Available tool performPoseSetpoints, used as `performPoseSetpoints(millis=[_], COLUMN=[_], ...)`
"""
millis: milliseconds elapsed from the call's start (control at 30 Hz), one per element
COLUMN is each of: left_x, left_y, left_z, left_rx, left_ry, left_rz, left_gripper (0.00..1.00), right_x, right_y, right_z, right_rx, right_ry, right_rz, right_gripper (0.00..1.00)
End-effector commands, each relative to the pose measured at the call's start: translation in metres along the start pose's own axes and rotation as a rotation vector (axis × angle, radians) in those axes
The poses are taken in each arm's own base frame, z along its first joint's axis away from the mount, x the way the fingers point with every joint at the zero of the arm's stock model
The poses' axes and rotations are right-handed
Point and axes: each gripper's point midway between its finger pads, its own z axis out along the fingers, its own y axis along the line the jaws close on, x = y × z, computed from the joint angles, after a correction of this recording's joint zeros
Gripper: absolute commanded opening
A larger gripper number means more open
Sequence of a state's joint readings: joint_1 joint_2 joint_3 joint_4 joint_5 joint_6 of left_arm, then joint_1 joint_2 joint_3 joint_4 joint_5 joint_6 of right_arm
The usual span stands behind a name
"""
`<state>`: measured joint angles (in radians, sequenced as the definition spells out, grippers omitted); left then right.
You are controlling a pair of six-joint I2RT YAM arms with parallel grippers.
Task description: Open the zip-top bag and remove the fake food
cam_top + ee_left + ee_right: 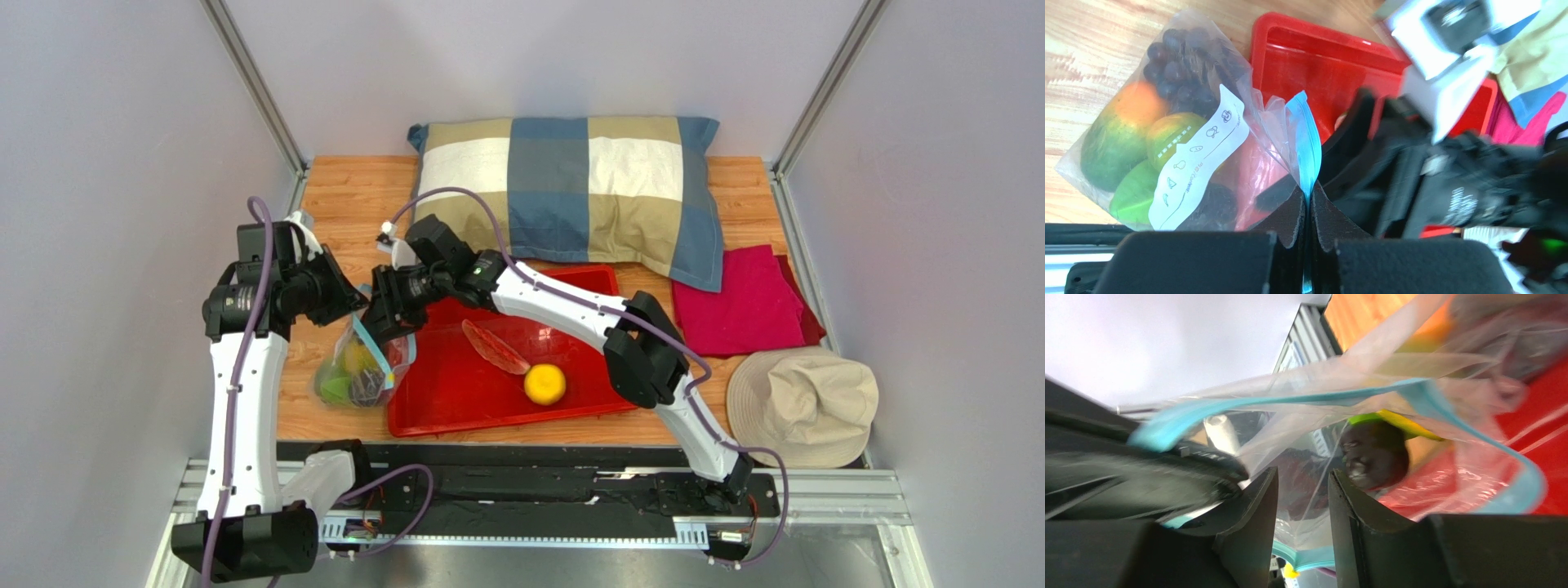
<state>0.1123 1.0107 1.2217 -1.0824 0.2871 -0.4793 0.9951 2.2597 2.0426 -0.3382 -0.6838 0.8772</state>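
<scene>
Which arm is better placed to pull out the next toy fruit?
Probably right: right gripper is part-open at the mouth of the clear plastic bag; left gripper is clamped on its blue zip strip.

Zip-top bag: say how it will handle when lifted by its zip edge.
Probably floppy: the zip-top bag is thin, creased film. Likely bottom-heavy, as the fake food crowds one end. It may slip, though the left hand pinches the zip strip.

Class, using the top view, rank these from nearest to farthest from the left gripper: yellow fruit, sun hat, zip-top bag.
1. zip-top bag, pinched by the left gripper.
2. yellow fruit, in the red tray, centre.
3. sun hat, far right.
</scene>
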Motion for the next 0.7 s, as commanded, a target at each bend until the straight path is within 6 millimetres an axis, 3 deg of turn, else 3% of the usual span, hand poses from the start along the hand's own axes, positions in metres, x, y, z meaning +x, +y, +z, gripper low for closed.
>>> performPoseSetpoints(millis=[0, 233, 333, 433, 667], left_x=[-0.018, -0.027, -0.032, -0.036, -0.032], left_y=[-0.023, -0.022, -0.023, -0.021, -0.014], left_z=[-0.022, -0.023, -0.022, -0.02, -0.015], left_rx=[0.083, 0.071, 0.067, 0.049, 0.024], left_ry=[-0.115, -0.134, -0.139, -0.143, -0.141], left_rz=[0.003, 0.026, 0.035, 0.03, 0.005], left_gripper=[0.0, 0.0, 0.0, 0.0, 0.0], right_x=[0.009, 0.02, 0.029, 0.039, 0.059], right_y=[0.007, -0.007, -0.024, -0.038, -0.046], right_z=[0.014, 0.027, 0.034, 0.039, 0.054], right_rx=[-0.043, -0.048, -0.03, 0.007, -0.001], right_ry=[0.0, 0.057, 0.106, 0.131, 0.187], right_rz=[-0.003, -0.111, -0.167, -0.211, -0.292], right_gripper=[0.36, 0.41, 0.44, 0.52, 0.69])
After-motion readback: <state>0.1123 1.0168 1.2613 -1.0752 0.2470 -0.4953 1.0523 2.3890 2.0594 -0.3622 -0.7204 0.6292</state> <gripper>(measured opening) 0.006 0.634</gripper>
